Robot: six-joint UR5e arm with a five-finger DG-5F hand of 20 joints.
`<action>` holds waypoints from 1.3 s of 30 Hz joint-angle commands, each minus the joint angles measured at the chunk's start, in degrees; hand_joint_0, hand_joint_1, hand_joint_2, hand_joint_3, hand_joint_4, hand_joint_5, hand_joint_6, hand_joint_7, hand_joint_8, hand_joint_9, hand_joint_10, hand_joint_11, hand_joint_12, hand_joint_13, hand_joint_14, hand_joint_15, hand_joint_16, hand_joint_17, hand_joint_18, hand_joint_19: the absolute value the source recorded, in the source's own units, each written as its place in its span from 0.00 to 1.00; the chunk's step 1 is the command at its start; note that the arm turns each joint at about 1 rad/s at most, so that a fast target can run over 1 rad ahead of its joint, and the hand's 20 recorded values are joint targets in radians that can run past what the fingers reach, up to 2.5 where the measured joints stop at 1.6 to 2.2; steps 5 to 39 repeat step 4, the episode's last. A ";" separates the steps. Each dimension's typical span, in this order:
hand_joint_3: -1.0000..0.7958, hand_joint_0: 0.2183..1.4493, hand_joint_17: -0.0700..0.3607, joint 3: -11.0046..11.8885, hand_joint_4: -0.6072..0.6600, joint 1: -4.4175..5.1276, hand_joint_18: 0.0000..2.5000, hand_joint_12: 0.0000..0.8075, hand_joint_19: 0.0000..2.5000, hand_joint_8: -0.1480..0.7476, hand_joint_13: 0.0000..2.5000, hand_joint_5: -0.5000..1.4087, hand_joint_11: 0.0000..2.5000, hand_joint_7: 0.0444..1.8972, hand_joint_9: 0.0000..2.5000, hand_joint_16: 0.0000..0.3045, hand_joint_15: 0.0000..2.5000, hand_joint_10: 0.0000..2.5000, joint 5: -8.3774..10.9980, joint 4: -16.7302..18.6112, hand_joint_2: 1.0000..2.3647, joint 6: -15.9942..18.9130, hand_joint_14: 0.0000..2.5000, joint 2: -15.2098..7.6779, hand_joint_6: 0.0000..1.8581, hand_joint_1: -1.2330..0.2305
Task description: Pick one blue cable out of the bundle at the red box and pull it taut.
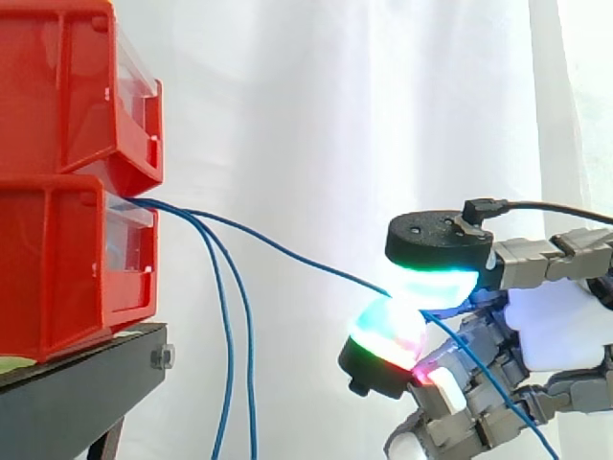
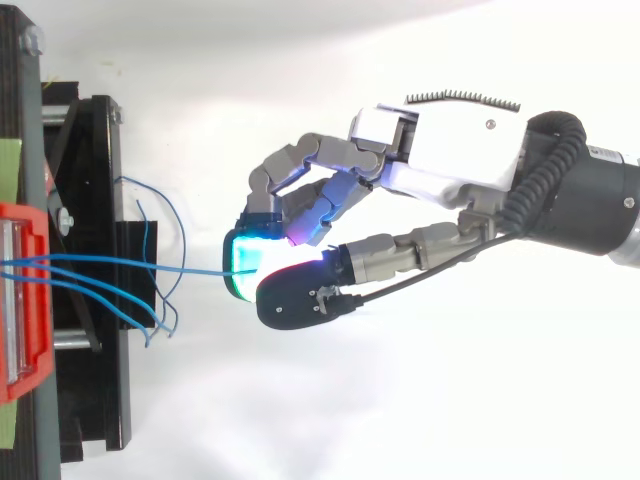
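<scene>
Several thin blue cables come out of the lower red box (image 1: 67,273), also seen in the top view (image 2: 18,300). One blue cable (image 1: 287,254) runs from the box in a shallow sag to my hand (image 1: 560,326), where it is pinched between two glowing pads (image 1: 431,283). From above, that cable (image 2: 190,270) runs almost straight into the pinch of the hand (image 2: 450,170). Past the pinch its tail (image 1: 498,388) hangs down to the lower right. Two other blue cables (image 1: 230,335) hang loose beside the stand.
A second red box (image 1: 67,86) is stacked on the lower one, both on a black stand (image 1: 77,379). Loose cable ends (image 2: 155,310) curl over the stand's black frame. A white curtain is behind.
</scene>
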 commanded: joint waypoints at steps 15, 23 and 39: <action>0.58 0.33 0.44 0.00 0.43 0.00 0.23 0.50 0.05 0.56 0.27 0.19 0.35 0.59 0.41 0.18 0.15 0.00 0.00 0.00 0.01 0.00 0.01 0.01 0.51 0.33; 0.58 0.33 0.44 0.00 0.43 0.00 0.23 0.50 0.05 0.56 0.27 0.19 0.35 0.59 0.41 0.18 0.15 0.00 0.00 0.00 0.01 0.00 0.01 0.01 0.51 0.33; 0.58 0.33 0.44 0.00 0.43 0.00 0.23 0.50 0.05 0.56 0.27 0.19 0.35 0.59 0.41 0.18 0.15 0.00 0.00 0.00 0.01 0.00 0.01 0.01 0.51 0.33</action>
